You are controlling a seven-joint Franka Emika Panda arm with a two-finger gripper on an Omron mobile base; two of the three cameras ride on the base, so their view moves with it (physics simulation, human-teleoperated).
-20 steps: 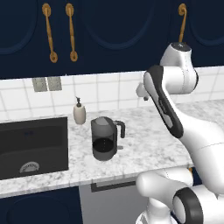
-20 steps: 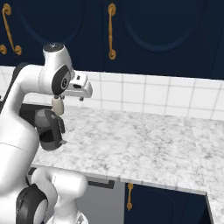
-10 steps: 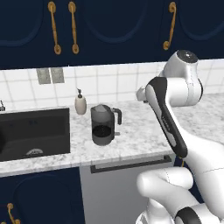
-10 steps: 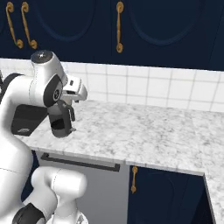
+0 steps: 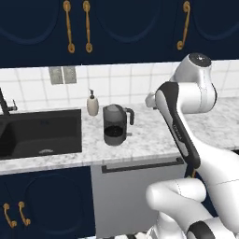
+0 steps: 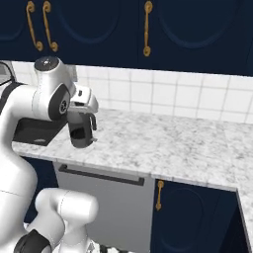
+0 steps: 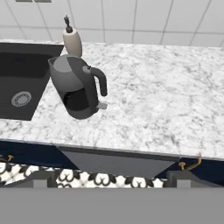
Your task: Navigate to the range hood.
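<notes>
1. The claw (image 7: 113,178) hangs with its dark tips set wide apart, gripping nothing.
2. Just ahead of it is a flat grey drawer front (image 7: 118,162).
3. Beyond that lies a speckled marble counter (image 7: 166,109), with a rounded dark kettle (image 7: 78,89) with a loop handle ahead-left.
4. Farthest are a matte black rectangular sink (image 7: 22,83) at left, a cream soap bottle (image 7: 72,41) and glossy white tiles (image 7: 153,17).

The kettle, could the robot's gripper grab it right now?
Probably yes. The kettle stands alone on the counter with its handle facing open marble; only the soap bottle sits behind it, and nothing blocks the way.
</notes>
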